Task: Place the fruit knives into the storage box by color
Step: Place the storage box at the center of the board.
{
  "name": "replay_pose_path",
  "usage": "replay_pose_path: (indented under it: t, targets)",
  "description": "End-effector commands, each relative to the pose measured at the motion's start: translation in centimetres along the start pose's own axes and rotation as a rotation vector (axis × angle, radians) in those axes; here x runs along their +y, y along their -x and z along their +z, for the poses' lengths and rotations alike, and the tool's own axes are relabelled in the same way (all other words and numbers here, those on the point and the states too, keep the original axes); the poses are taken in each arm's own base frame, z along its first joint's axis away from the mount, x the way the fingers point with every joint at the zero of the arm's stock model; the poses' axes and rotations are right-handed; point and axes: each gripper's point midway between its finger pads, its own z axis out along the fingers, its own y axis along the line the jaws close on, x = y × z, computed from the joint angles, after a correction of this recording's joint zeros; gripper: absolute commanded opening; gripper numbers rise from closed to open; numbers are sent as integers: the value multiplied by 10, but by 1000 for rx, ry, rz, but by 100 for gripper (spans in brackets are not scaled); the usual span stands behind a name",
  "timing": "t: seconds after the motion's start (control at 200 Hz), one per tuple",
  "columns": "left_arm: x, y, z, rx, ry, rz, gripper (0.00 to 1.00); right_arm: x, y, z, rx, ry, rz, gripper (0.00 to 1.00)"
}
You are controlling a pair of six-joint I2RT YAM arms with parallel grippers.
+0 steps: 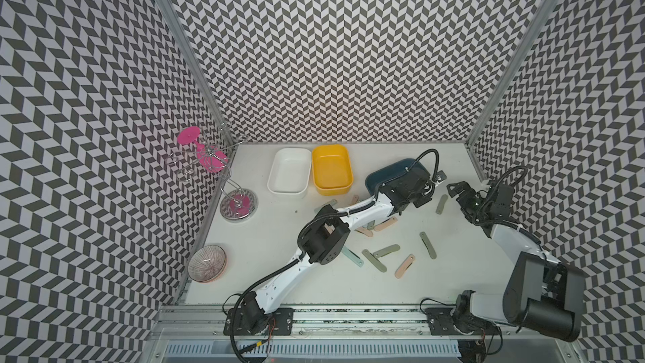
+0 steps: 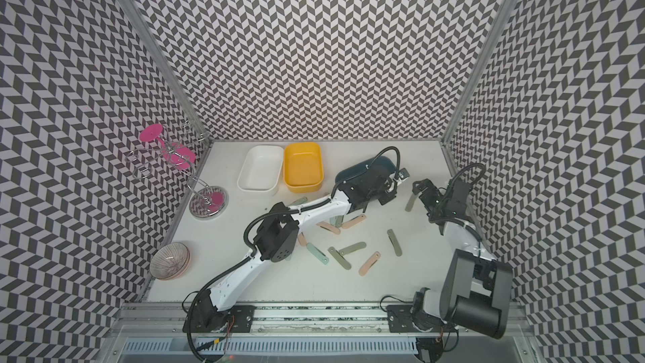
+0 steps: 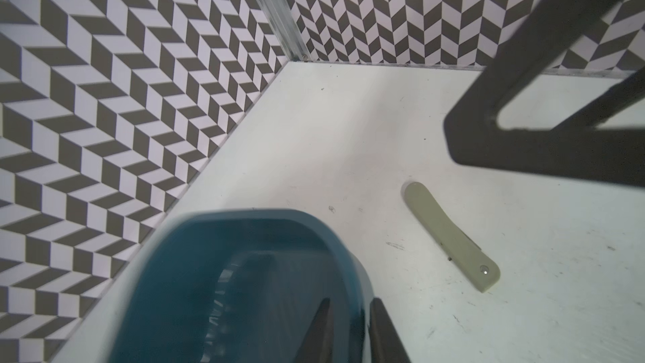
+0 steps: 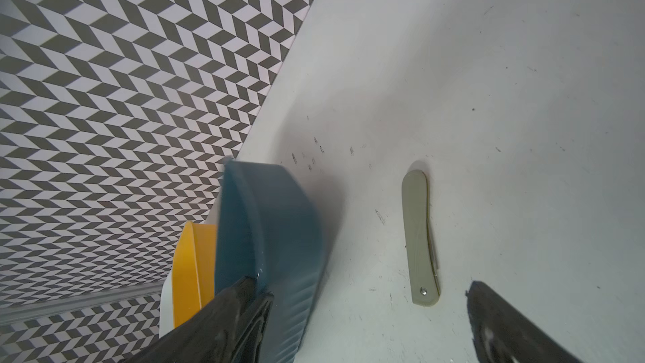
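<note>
As far as I could tell from where I stood, the fruit knives [image 1: 386, 251], small flat round-ended folded bars, lay on the white tabletop [image 1: 272, 274], most of them strewn loosely between the two arms. A peach-pink knife [image 1: 405, 266] sat towards the near edge, and a pale mint knife [image 1: 352, 256] poked out from under the left arm's elbow. A lone grey-green knife [image 1: 442, 203] lay apart from the rest, further back and to the right.

Behind the scatter, by the back wall, a white rectangular plastic box [image 1: 289, 172] stood just beside a yellow plastic box [image 1: 331, 169]. To their right was a dark teal plastic box [image 1: 380, 176], tilted off level and blurred in both wrist views. The left gripper [image 3: 349, 309] was clamped on the teal box's wall, one finger inside the rim and one outside. The right gripper [image 1: 455, 191] hovered near the lone grey-green knife without touching it, its jaws spread wide and holding nothing.

Over by the left wall stood a wire rack [image 1: 230, 190] with a pink plastic goblet [image 1: 199, 148] hung on it. A striped ceramic bowl [image 1: 207, 264] sat nearer the front. Chevron-patterned walls [image 1: 349, 47] closed in three sides.
</note>
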Motion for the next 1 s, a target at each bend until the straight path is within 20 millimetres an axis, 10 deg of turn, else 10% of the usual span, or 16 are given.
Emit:
replay_pose_path:
  t: [0.0, 0.406, 0.641, 0.781, 0.997]
  targets:
    - [2, 13, 3, -49, -1, 12, 35, 2, 5, 2, -21, 28, -19, 100]
    - [23, 56, -25, -120, 36, -21, 96, 24, 9, -3, -11, 106, -44, 100]
    - [65, 98, -78, -202, 19, -199, 100, 35, -5, -5, 47, 141, -83, 100]
    - [91, 92, -118, -220, 1, -370, 100, 51, -29, -2, 116, 147, -173, 99]
    - [129, 32, -181, -136, 41, -631, 100, 93, -95, 3, 248, 218, -305, 98]
